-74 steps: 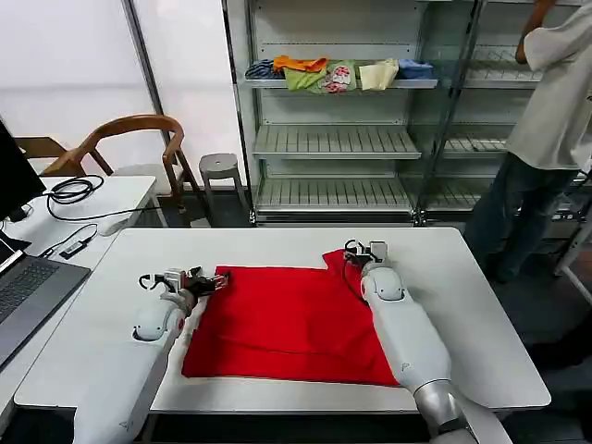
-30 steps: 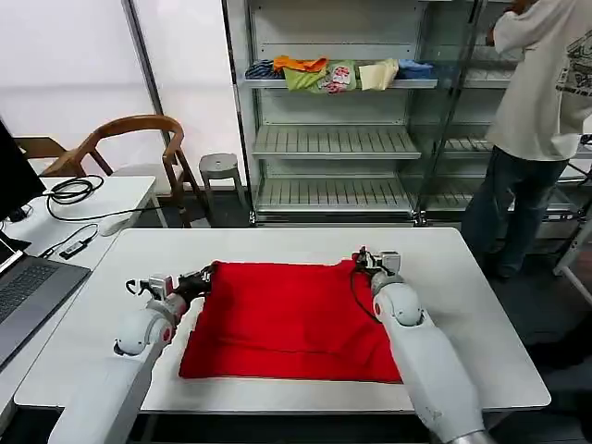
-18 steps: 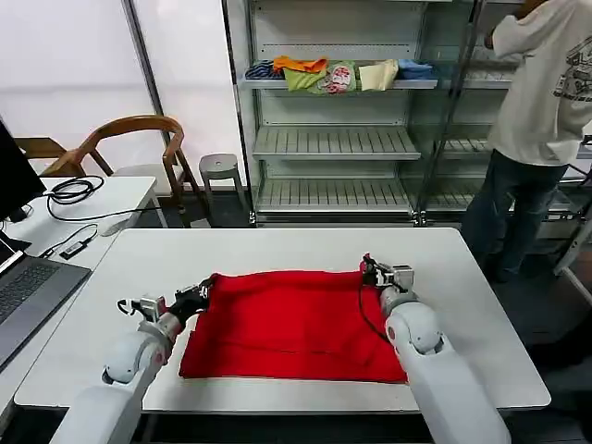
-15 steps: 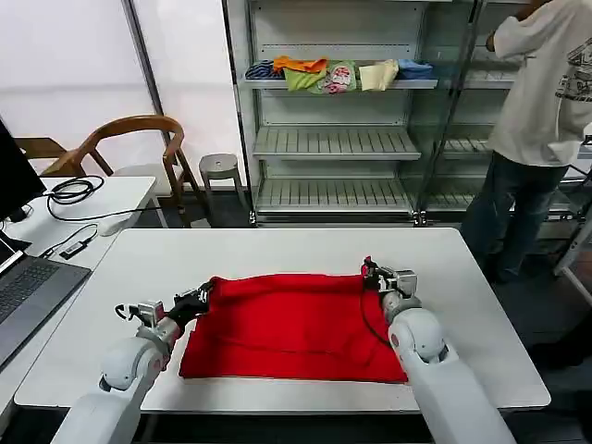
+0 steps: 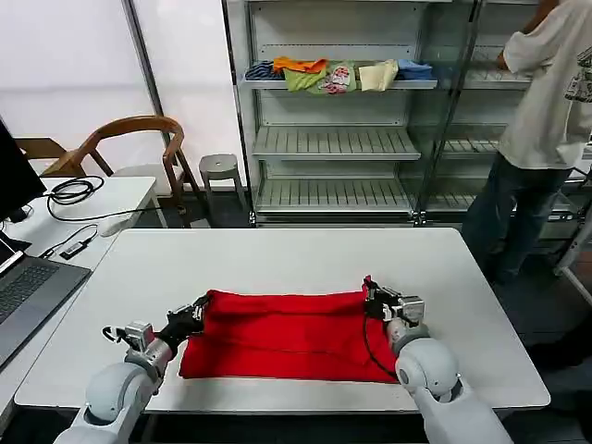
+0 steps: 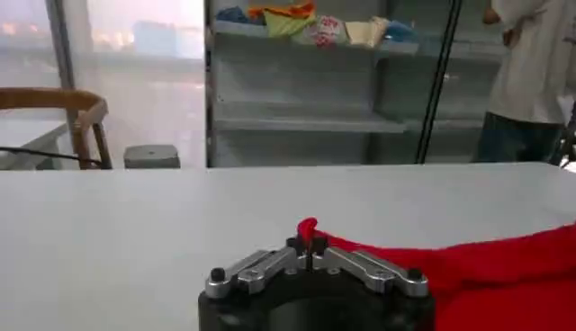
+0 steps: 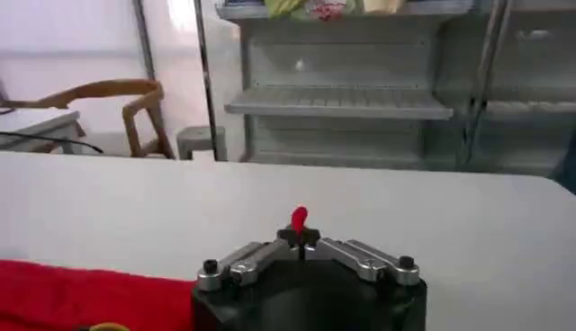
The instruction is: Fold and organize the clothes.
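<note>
I am looking down at a white tabletop point(image 5: 277, 254) with rounded corners. Behind its far edge stands a metal shelving rack point(image 5: 333, 139), and a row of small folded garments point(image 5: 338, 74) in orange, green, cream and blue sits on one of its upper shelves. Behind the far edge, towards the left, I see a wooden chair and a grey stool, and off the tabletop's left edge a second white desk point(image 5: 83, 199) carrying a coiled black cable point(image 5: 74, 190) and a laptop point(image 5: 23, 287).

The red T-shirt point(image 5: 287, 333) lies near the tabletop's near edge, about midway between the left and right edges. It is folded into a wide band, with its long axis running left to right, parallel to that near edge.

The left gripper point(image 5: 192, 311) sits at the band's far left corner. Its jaws are together, pinching a small tuft of red cloth; in the left wrist view that tuft point(image 6: 307, 229) stands up between the closed tips and the shirt trails away beside them.

The right gripper point(image 5: 374, 298) is at the band's far right corner, jaws likewise closed on the cloth. In the right wrist view a small red tab point(image 7: 298, 218) pokes up from between the tips.
</note>
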Motion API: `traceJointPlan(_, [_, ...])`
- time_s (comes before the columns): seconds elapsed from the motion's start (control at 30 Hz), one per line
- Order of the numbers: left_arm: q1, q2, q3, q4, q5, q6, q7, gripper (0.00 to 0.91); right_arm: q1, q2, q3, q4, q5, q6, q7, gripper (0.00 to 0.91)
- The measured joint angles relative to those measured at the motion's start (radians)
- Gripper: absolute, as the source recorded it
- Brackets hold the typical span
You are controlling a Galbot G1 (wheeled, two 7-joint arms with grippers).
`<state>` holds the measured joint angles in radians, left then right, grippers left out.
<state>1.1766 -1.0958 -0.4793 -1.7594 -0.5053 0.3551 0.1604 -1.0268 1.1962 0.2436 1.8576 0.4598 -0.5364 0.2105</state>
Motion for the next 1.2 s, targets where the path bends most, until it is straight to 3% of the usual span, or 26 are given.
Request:
traceJointPlan(0.57, [0.096,0.007,-0.021,-0.064,0.018,0.002,0.002,0.030,-0.106,-0.027,0.020,0.109,-0.006,-0.019,0.018,0.000])
traceJointPlan(1.2, [0.117,0.014,-0.037,-0.067,0.025,0.012,0.010,0.030,-0.137,-0.033,0.038,0.102,-0.040,-0.032,0.022,0.000])
